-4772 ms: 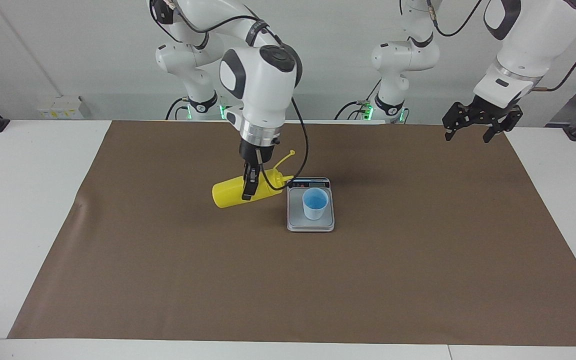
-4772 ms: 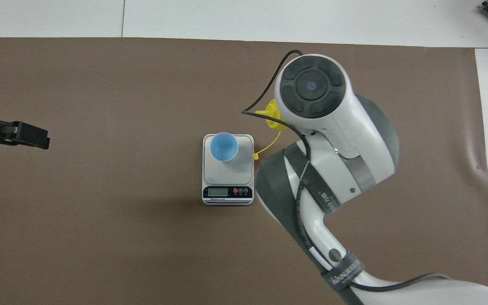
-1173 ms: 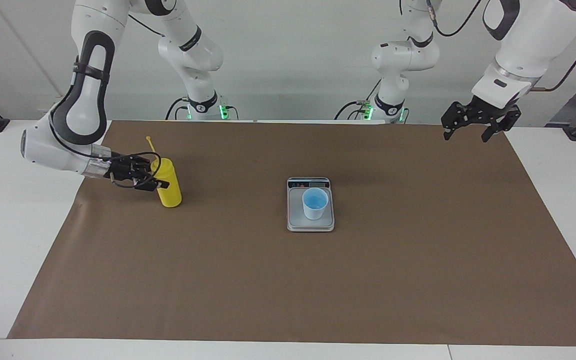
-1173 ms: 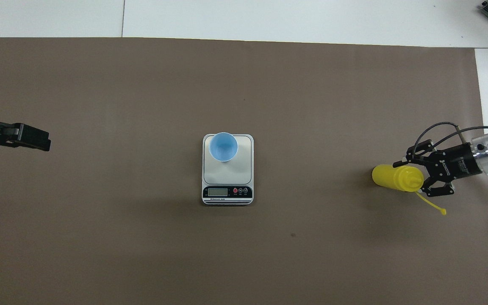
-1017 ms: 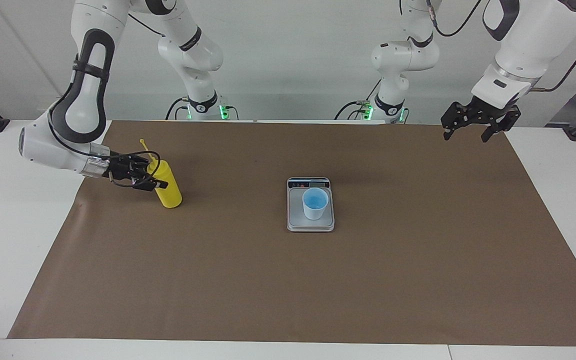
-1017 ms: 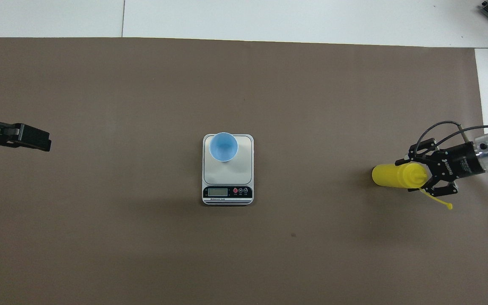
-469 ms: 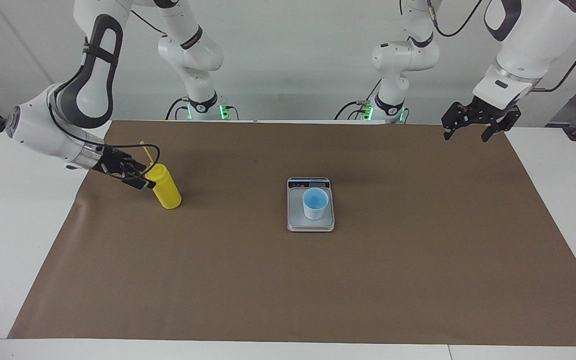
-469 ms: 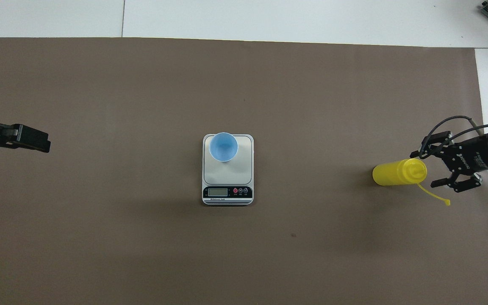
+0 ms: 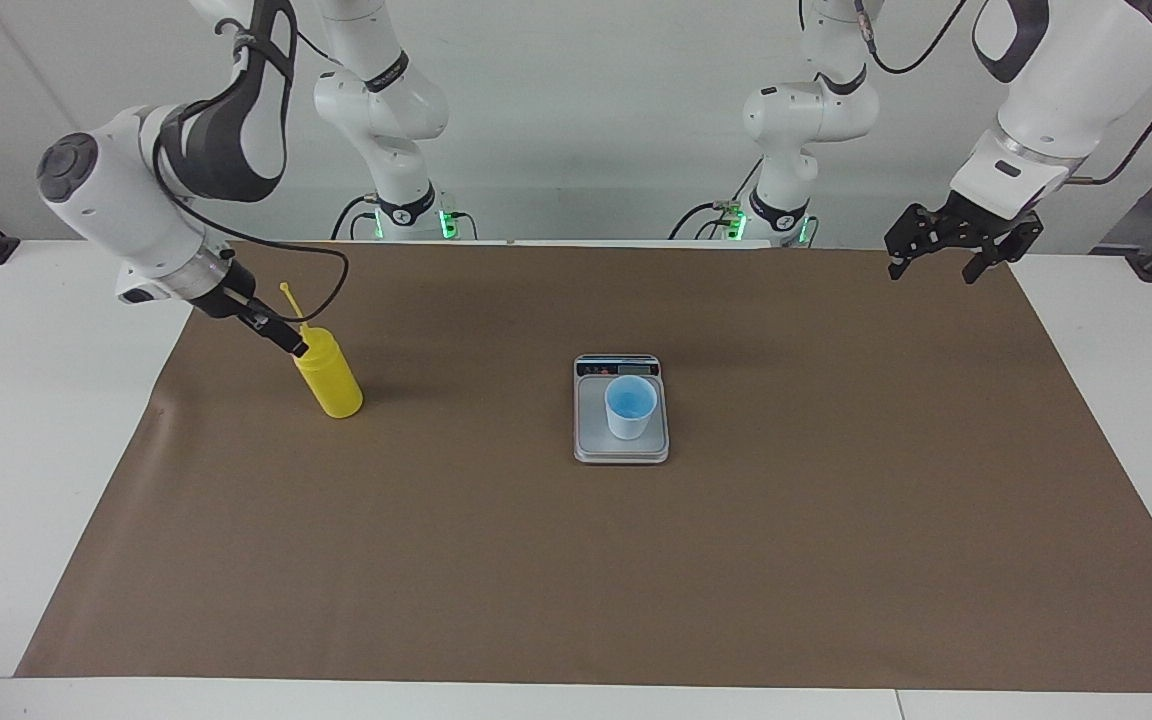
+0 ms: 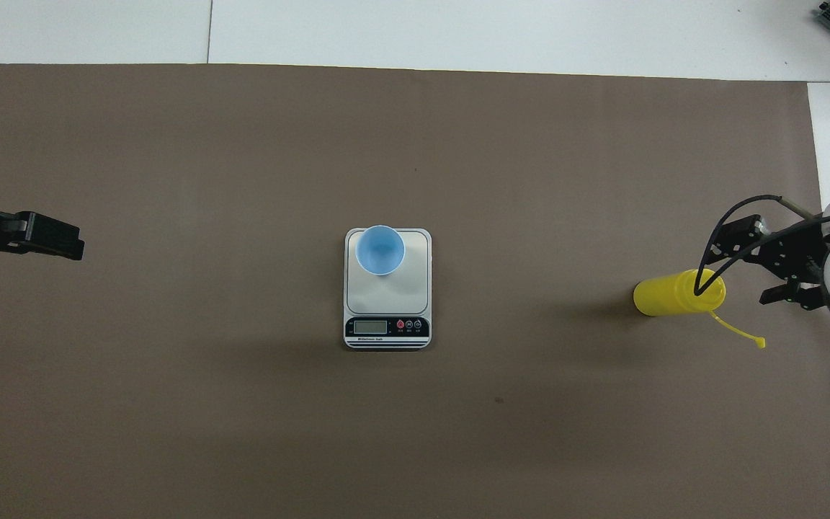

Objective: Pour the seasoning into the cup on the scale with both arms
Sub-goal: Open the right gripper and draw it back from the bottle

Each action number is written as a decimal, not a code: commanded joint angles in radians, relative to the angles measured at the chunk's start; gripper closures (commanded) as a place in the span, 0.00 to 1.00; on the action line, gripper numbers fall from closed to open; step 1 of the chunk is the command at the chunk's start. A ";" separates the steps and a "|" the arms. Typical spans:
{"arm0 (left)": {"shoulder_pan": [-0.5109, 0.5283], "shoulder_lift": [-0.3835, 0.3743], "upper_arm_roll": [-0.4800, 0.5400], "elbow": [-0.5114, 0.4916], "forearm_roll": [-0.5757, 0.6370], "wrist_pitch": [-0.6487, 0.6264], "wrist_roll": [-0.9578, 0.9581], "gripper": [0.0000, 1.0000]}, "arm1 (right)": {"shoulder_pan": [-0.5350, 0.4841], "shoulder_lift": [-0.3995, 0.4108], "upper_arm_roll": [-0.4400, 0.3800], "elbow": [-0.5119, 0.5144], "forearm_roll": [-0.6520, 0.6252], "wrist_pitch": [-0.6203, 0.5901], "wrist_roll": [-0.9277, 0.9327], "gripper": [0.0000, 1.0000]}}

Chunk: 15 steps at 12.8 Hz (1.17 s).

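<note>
Bottle [image 9: 329,380]: we see it standing upright on the brown mat [image 9: 576,560], in the left part of the facing view, toward the right arm's end of the table; its thin nozzle rises from the cone top with the cap at its tip. In the overhead view it shows at the right [image 10: 678,293], the nozzle trailing toward the lower right.

Right gripper [image 9: 271,330]: we find it just beside the bottle's top, at upper left of the bottle in the facing view. Its jaws stand apart and hold nothing. We cannot tell whether a fingertip touches the bottle's shoulder. In the overhead view it sits at the right edge [image 10: 764,270], its fingers spread.

Scale [image 9: 589,440]: we see it flat on the mat at the centre of both views, its display strip at the end nearer to the robots.

Cup [image 9: 630,407]: we see it upright on the scale's plate, blue inside, well apart from the bottle.

Left gripper [image 9: 946,262]: we see it waiting in the air at the upper right of the facing view, over the mat's corner, jaws apart and empty. In the overhead view it shows at the left edge [image 10: 47,238].
</note>
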 commanded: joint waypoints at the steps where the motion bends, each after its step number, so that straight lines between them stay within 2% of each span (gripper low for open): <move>1: 0.009 -0.029 -0.007 -0.020 -0.012 0.000 -0.007 0.00 | 0.069 -0.045 0.004 -0.016 -0.130 0.052 0.008 0.00; 2: 0.012 -0.029 -0.007 -0.022 -0.012 0.001 -0.008 0.00 | 0.091 -0.059 0.004 -0.016 -0.164 0.074 0.008 0.00; 6: 0.012 -0.031 -0.007 -0.025 -0.012 -0.003 -0.007 0.00 | 0.144 -0.096 0.018 0.018 -0.168 0.120 0.005 0.00; 9: 0.007 -0.032 -0.011 -0.026 -0.012 -0.011 -0.004 0.00 | 0.143 -0.081 0.020 0.136 -0.154 0.053 -0.021 0.00; 13: -0.003 -0.035 -0.012 -0.026 -0.012 -0.006 -0.005 0.00 | 0.141 -0.081 0.018 0.217 -0.119 -0.033 -0.134 0.00; 15: 0.003 -0.043 -0.012 -0.042 -0.012 -0.017 0.002 0.00 | 0.137 -0.066 0.018 0.292 -0.111 -0.117 -0.163 0.00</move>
